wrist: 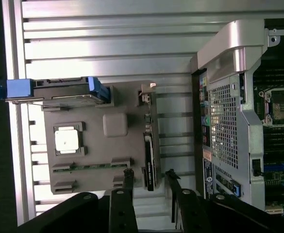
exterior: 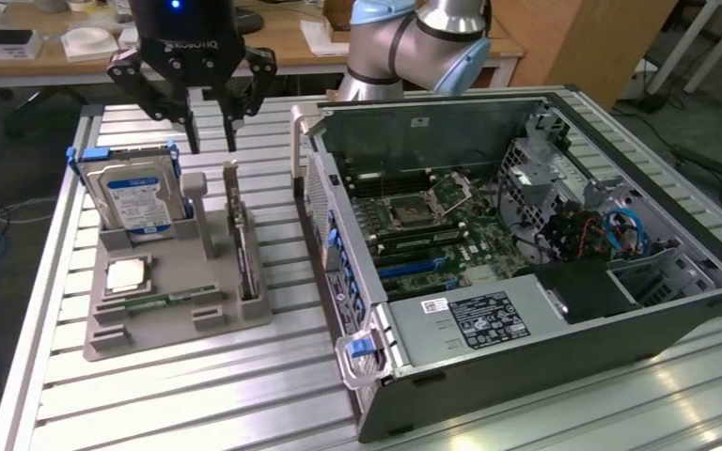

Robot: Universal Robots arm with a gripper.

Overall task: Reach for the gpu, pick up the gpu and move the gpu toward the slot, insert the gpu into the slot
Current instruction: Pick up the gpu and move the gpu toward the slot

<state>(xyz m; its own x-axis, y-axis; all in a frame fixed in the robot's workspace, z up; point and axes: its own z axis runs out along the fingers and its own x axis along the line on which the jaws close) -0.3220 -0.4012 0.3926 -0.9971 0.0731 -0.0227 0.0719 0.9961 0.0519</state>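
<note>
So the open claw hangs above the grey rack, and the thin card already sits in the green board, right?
No: the thin card stands on edge in the grey rack, below the open claw, not in the green board. The exterior view shows it.

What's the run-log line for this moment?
gpu (thin dark circuit card, metal bracket): on edge in grey plastic holder, not held | gripper: open, above gpu | stage: reach

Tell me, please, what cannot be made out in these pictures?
- gpu: its faces, exterior view; it stands edge-on in the holder.
- slot: its contacts, exterior view; too small.
- gripper: its body, wrist view; cut off by the picture's edge.
</note>
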